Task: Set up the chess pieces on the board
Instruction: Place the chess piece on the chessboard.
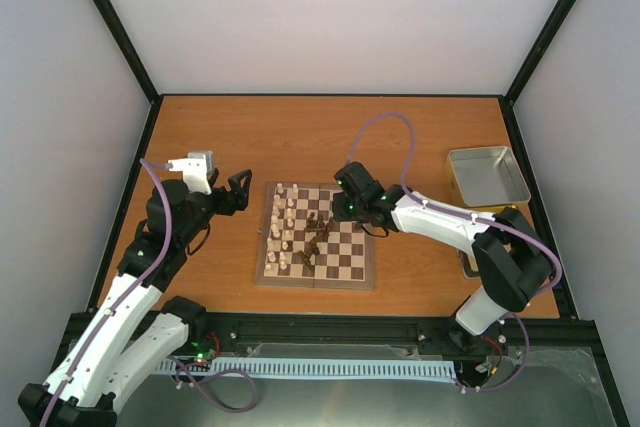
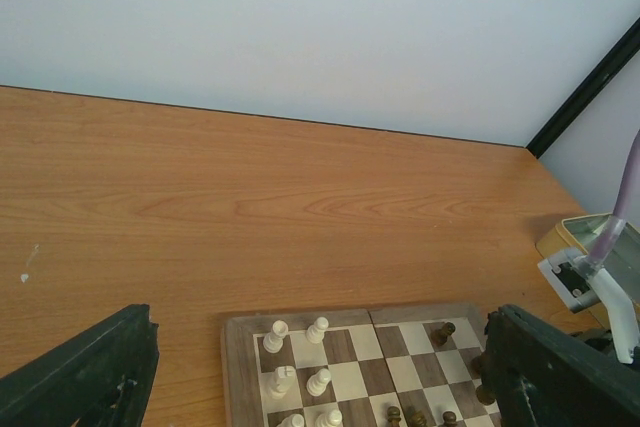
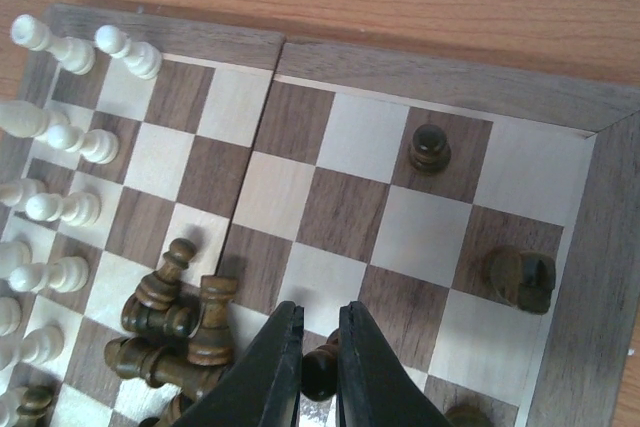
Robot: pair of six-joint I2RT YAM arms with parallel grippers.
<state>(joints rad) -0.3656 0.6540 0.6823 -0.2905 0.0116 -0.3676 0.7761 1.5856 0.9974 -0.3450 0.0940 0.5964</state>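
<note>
1. Gripping a dark piece (image 3: 318, 375) in my right gripper (image 3: 320, 352), jaws clamped on it low over the board (image 3: 440, 77); my left gripper (image 2: 320, 347) hangs wide and empty.
2. I judge the chess pieces (image 3: 185, 332) light, rigid, smooth and easily toppled, so pinch mid-stem.
3. The right wrist view shows the grip. The top view shows only the heap mid-board.

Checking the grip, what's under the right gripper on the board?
One dark chess piece is pinched in the right gripper, over the board. The gripper covers the piece's base and the square beneath.
</note>
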